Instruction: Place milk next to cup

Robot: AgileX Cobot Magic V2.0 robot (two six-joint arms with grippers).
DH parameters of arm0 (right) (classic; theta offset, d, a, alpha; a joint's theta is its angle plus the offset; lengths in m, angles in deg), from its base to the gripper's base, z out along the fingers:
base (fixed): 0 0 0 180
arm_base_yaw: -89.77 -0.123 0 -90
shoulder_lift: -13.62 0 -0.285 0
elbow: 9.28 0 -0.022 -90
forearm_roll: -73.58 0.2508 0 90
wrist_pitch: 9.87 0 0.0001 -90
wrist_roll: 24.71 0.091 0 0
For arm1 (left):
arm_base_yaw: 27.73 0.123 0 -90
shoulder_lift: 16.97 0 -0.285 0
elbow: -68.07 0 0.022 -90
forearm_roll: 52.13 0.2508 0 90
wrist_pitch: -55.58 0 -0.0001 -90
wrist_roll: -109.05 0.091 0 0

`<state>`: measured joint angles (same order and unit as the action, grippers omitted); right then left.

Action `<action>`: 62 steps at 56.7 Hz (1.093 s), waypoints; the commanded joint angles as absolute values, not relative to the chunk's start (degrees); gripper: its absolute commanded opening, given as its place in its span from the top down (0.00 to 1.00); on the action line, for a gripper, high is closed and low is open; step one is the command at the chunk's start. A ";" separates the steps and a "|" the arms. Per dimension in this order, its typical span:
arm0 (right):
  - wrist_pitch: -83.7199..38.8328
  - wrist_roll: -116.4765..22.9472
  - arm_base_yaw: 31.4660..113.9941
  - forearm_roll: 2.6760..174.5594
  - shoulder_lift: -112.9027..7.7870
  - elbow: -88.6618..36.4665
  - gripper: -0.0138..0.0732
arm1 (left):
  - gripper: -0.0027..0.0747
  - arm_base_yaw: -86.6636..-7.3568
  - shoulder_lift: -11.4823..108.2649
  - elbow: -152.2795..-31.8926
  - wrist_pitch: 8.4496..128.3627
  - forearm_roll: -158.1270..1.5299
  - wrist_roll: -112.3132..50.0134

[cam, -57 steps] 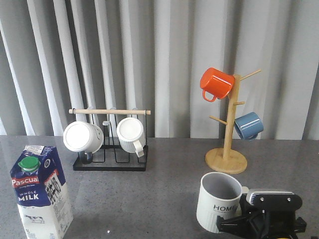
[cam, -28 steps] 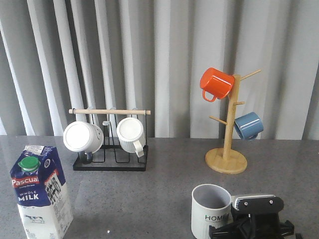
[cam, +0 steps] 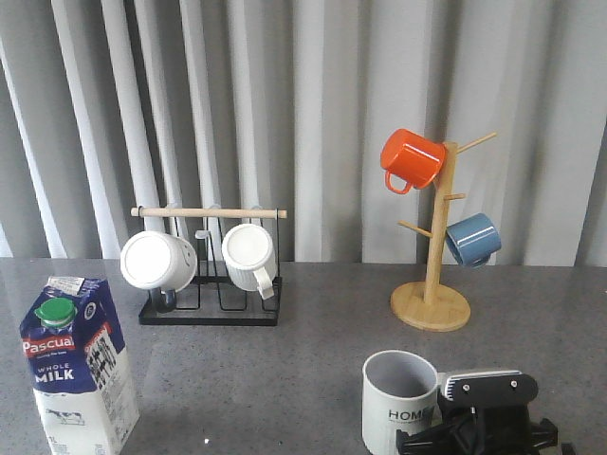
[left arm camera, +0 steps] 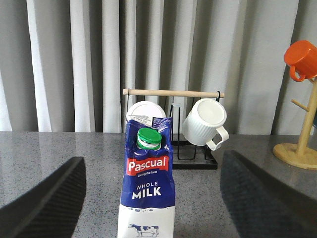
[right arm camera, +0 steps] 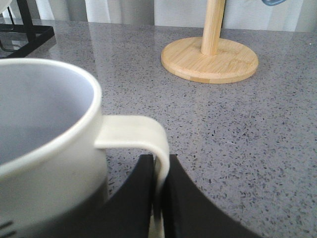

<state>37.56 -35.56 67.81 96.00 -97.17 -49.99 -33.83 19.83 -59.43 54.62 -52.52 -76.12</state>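
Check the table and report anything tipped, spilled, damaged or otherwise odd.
Nothing stands out. The milk stands upright with its green cap on, and no liquid shows on the table. The cup is upright, its handle pinched in the right gripper. The left gripper is open, facing the milk.

Right hand (cam: pixel 432 444) black, angular, pale-edged black screwed top plate; left hand (left arm camera: pixel 153 198) fingers dark, textured

The milk (cam: pixel 76 365) is seen far left; the cup (cam: pixel 399 402) is touched by the right gripper (cam: pixel 479 422).
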 commanded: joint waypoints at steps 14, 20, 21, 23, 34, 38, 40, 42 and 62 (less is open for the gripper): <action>38.36 -36.66 67.59 94.15 -94.95 -48.79 0.62 | 0.28 -34.29 20.28 -61.43 50.19 -52.92 -76.64; 38.36 -37.70 67.59 94.15 -94.95 -48.79 0.53 | 0.28 -34.29 20.28 -61.43 50.19 -52.92 -76.64; 38.36 -37.82 67.59 94.20 -94.95 -48.79 0.52 | 0.28 -34.29 20.28 -61.43 50.19 -52.92 -76.64; 38.36 -37.87 67.59 94.21 -94.95 -48.79 0.50 | 0.28 -34.29 20.28 -61.43 50.19 -52.92 -76.64; 41.43 -39.07 67.59 94.20 -93.13 -50.82 0.48 | 0.28 -34.29 20.28 -61.43 50.19 -52.92 -76.64; 43.26 -39.07 67.59 94.20 -91.96 -52.37 0.48 | 0.28 -34.29 20.28 -61.43 50.19 -52.92 -76.64; 43.44 -39.07 67.59 94.20 -91.42 -52.93 0.48 | 0.28 -34.29 20.28 -61.43 50.19 -52.92 -76.64; 43.38 -39.12 67.59 94.09 -90.70 -53.66 0.48 | 0.28 -34.29 20.28 -61.43 50.19 -52.92 -76.64; 42.32 -39.13 62.58 90.70 -79.66 -60.77 0.48 | 0.28 -34.29 20.28 -61.43 50.19 -52.92 -76.64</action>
